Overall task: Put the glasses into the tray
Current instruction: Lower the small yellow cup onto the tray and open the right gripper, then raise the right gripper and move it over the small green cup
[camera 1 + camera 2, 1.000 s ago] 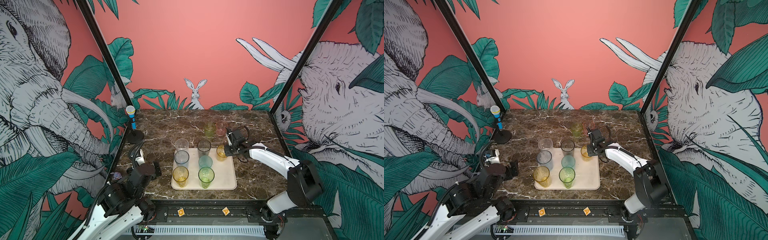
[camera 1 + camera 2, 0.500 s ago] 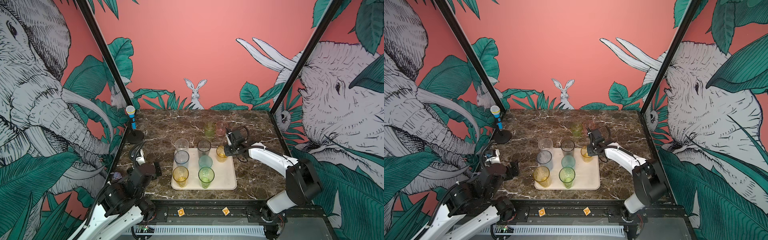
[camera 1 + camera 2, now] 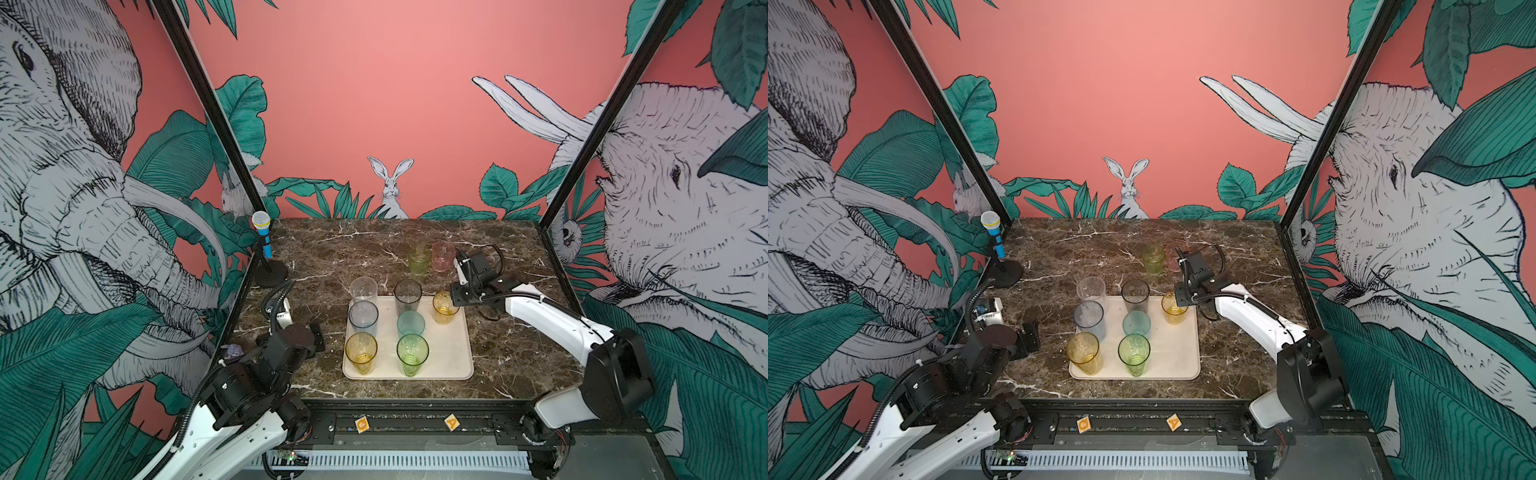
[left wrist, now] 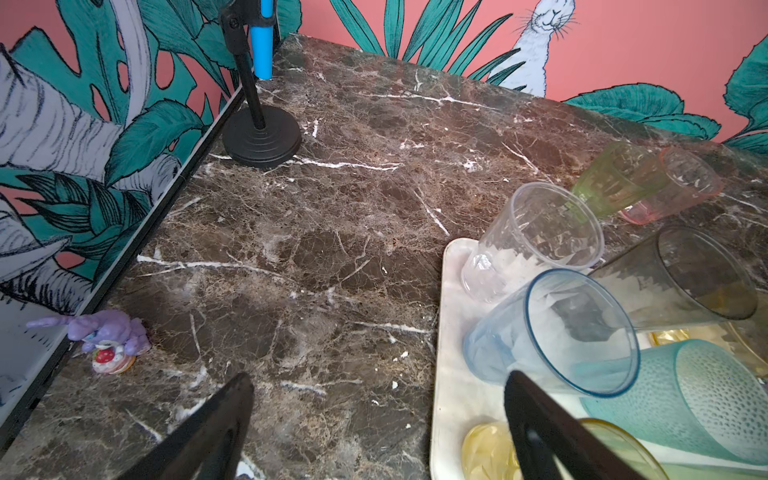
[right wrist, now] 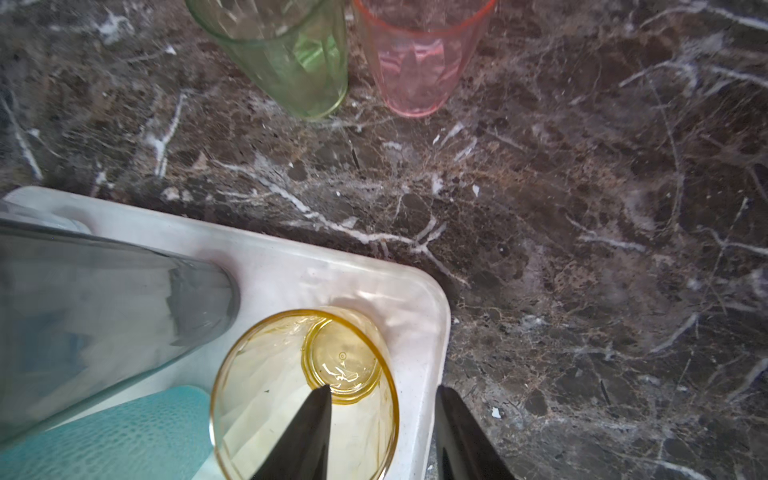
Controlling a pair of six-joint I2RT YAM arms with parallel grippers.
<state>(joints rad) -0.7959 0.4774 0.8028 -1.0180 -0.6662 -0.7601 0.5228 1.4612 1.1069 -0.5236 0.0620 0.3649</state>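
Nearest, the left gripper (image 4: 376, 380) hovers over bare surface (image 3: 324, 257) beside the tray (image 3: 449, 353), jaws wide apart. Seven glasses (image 3: 361, 351) stand upright in the tray, mouths up. At its far right corner, the right gripper (image 5: 382, 390) has its jaws parted astride the amber glass (image 3: 444, 307) wall. Beyond, the short green glass (image 3: 419, 258) and pink glass (image 3: 443, 256) stand side by side on the surface. A toy microphone (image 3: 262, 232) stands far left.

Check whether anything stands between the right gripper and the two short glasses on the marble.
Nothing visible: only bare marble lies between the right gripper and the green glass and pink glass. Its jaws straddle the wall of the amber glass on the tray.
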